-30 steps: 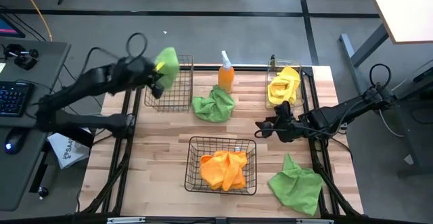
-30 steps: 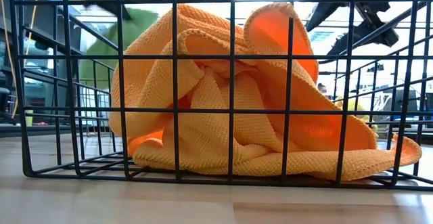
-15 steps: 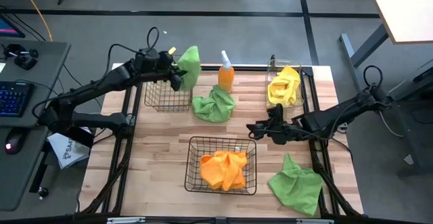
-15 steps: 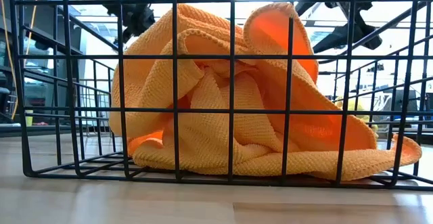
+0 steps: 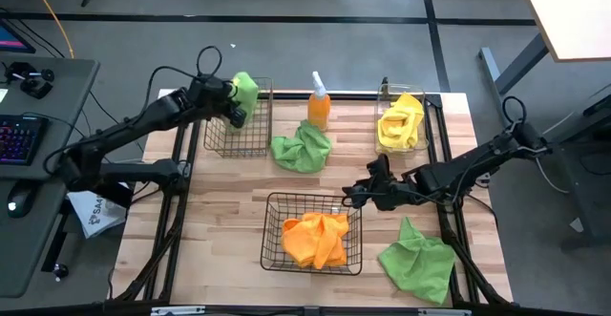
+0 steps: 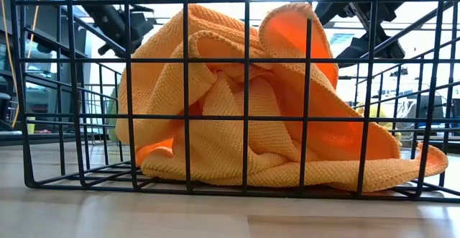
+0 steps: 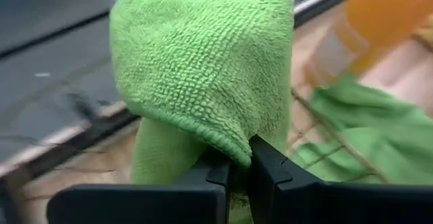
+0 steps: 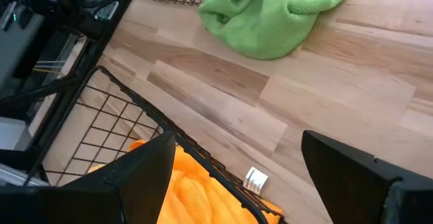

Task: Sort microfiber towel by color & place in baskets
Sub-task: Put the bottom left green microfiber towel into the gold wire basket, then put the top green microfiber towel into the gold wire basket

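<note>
Letters starting "SA" can be read on the white package on the floor at the left; a small white tag (image 8: 255, 178) at the wide wire basket's far rim is too small to make out.

My left gripper (image 7: 240, 176) is pinched tight on a green towel (image 7: 203, 75), which bunches up above my fingers. In the high view this gripper (image 5: 232, 114) hangs over the left part of the tall wire basket (image 5: 250, 142) at the table's far left, with the towel (image 5: 244, 90) at the basket's far rim.

My right gripper (image 8: 270, 176) is spread wide and holds nothing. It hovers above bare wood just beside the far right corner of the wide wire basket (image 5: 277, 249), where the orange towel lies.

A second green towel (image 5: 302, 148) lies between the tall basket and the orange spray bottle (image 5: 319, 102). A third green towel (image 5: 418, 262) lies near the table's front right corner. The yellow towel (image 5: 401, 120) sits in the clear bin (image 5: 384, 97) at the far right.
</note>
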